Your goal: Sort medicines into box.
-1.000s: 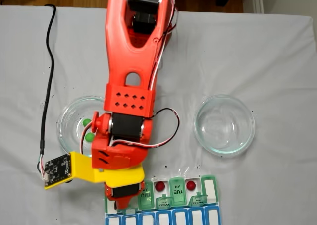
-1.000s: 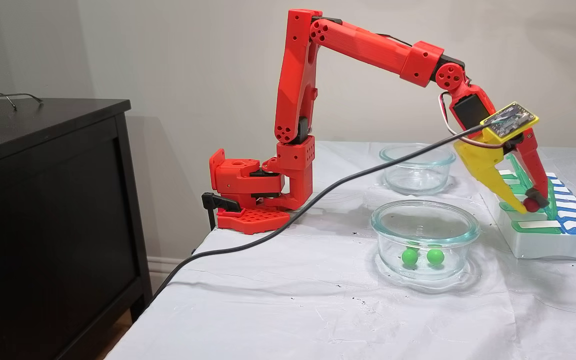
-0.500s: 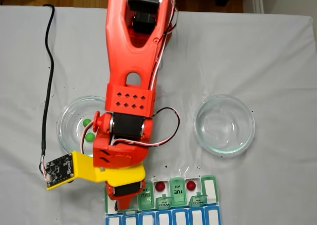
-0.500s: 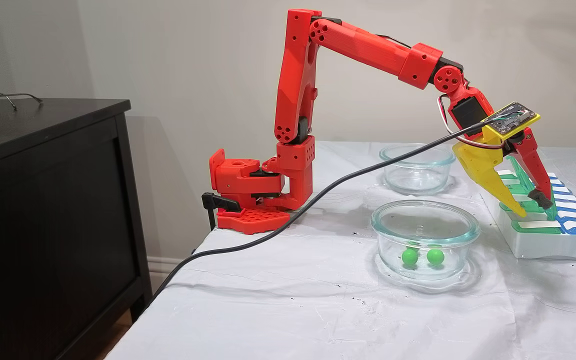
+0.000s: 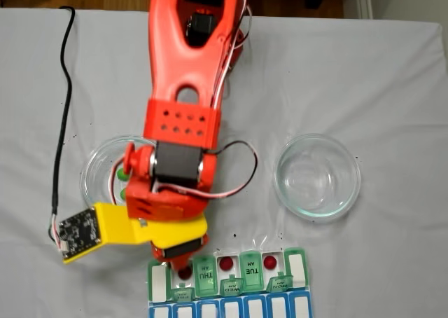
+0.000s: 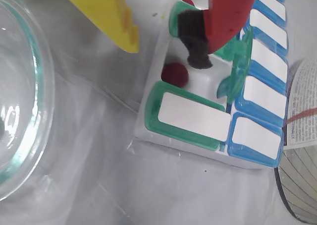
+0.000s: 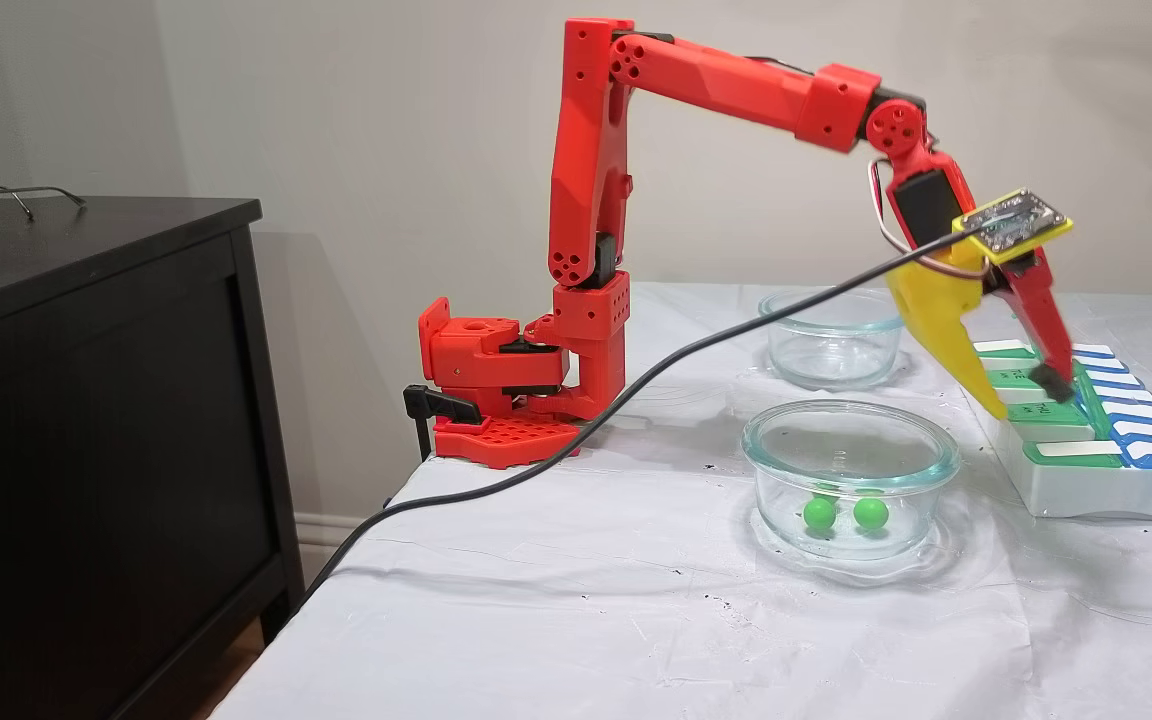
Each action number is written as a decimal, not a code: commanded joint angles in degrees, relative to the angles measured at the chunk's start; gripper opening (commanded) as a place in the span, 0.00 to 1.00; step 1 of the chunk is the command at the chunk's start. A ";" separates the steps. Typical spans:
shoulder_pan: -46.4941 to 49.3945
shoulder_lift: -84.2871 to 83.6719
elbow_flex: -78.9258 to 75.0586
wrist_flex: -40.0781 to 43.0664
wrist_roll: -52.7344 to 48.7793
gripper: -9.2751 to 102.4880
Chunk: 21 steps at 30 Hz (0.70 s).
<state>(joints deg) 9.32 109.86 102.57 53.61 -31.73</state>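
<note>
1. The gripper (image 7: 1021, 398) hangs just above the box (image 7: 1066, 492) at the table's right edge in the side fixed view. Its yellow finger and red finger are spread apart with nothing between them.

2. In the wrist view a dark red pill (image 6: 175, 75) sits loose in an open white compartment of the box (image 6: 190, 144), just below the black pad on the red finger. So this drop looks done.

3. The overhead fixed view shows three red pills in the box's green row: one under the gripper (image 5: 185, 272), plus two more (image 5: 225, 263) (image 5: 270, 263) in the open compartments to its right.

4. Two green pills (image 7: 819, 513) (image 7: 871, 512) rest in the nearer glass dish (image 7: 851, 440). The farther dish (image 7: 833, 312) looks empty.

5. Judging from that, the reds are sorted and the greens are next. The arm likely needs to lift clear of the raised lids, swing over to the nearer dish, and come down with fingers wide around one green pill. They're round, so they'll probably roll if nudged.
</note>
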 commanded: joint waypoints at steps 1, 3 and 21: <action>2.72 9.49 -9.58 8.44 -6.77 0.08; 3.52 7.73 -13.36 14.85 -10.90 0.08; 13.36 2.37 -10.63 34.89 -31.03 0.14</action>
<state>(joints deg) 18.90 113.55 95.19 82.71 -60.64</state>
